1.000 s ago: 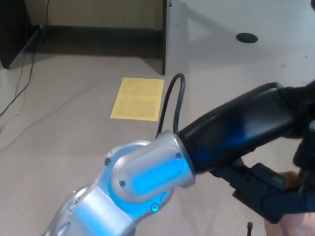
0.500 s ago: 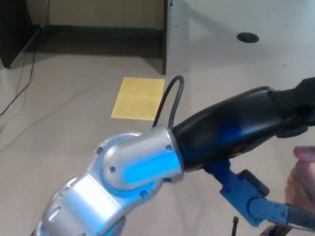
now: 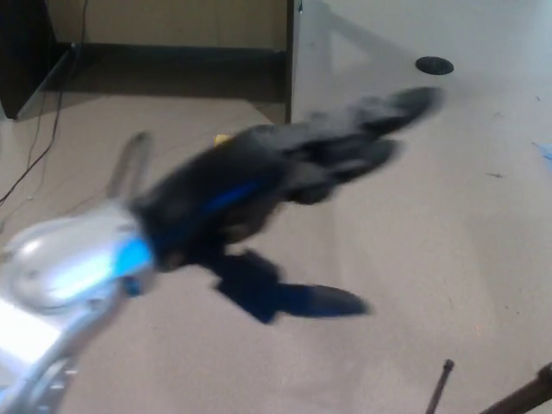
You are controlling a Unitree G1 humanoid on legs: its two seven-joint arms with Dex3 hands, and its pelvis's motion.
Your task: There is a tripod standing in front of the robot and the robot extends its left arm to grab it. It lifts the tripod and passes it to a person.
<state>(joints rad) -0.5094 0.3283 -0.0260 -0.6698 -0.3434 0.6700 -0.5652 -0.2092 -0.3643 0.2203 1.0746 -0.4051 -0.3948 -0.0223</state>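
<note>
Motion blur smears my left arm [image 3: 198, 207], which stretches from the lower left up toward the middle of the head view. At its end the black left hand [image 3: 379, 129] is open, its fingers [image 3: 418, 99] spread with nothing between them. All that shows of the tripod is at the bottom right corner: a thin dark leg [image 3: 440, 388] and a thicker brownish leg [image 3: 522, 398], both well apart from my hand. A dark blue blurred shape [image 3: 276, 291] lies under the forearm, and I cannot tell what it is. My right hand is out of the picture.
Pale floor with a round black cap fills the upper right, a dark side panel [image 3: 287, 60] to its left. Cables [image 3: 43, 129] run over the beige floor at left. A dark cabinet [image 3: 21, 52] stands at the upper left corner.
My left arm has swung fast to the left, away from the tripod. The blue tripod head and the person's hand at the right edge are no longer in view.
</note>
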